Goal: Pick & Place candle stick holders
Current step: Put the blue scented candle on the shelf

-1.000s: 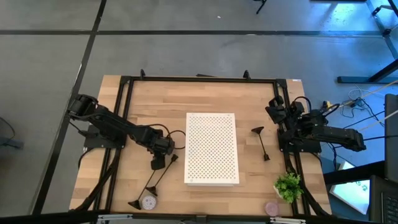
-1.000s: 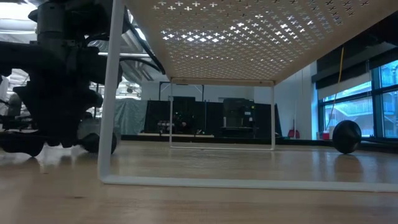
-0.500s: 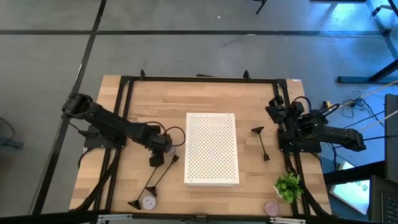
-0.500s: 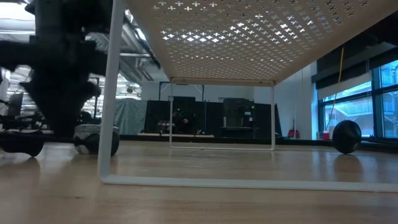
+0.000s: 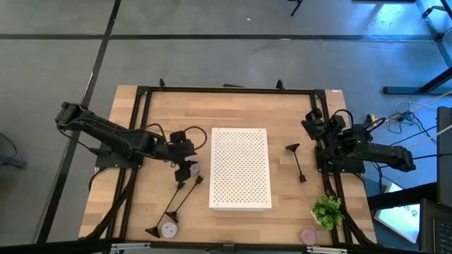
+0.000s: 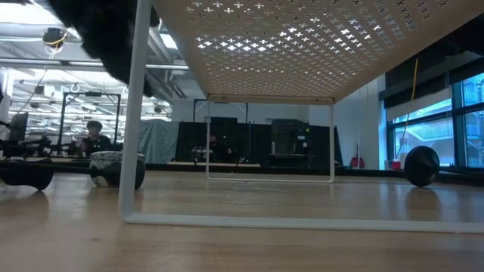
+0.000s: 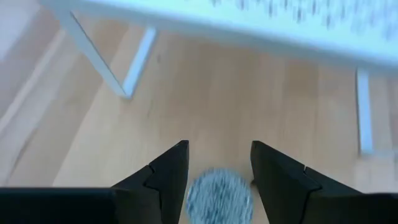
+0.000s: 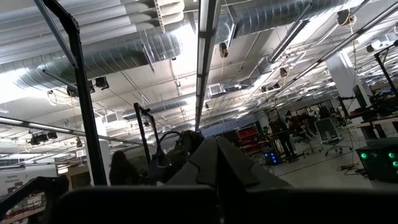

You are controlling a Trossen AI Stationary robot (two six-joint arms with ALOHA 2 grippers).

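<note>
Three slim black candle stick holders: one (image 5: 182, 199) lies tipped at six o'clock just below the left tool (image 5: 185, 161), whose fingers gape empty above a round base (image 7: 219, 194). Right tool (image 8: 214, 163) is closed.

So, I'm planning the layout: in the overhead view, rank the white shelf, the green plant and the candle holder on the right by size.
1. White shelf, by far the largest.
2. Candle holder, lying flat, long but very thin.
3. Green plant, shorter but bushier; these last two are close, depending on length or area.
</note>
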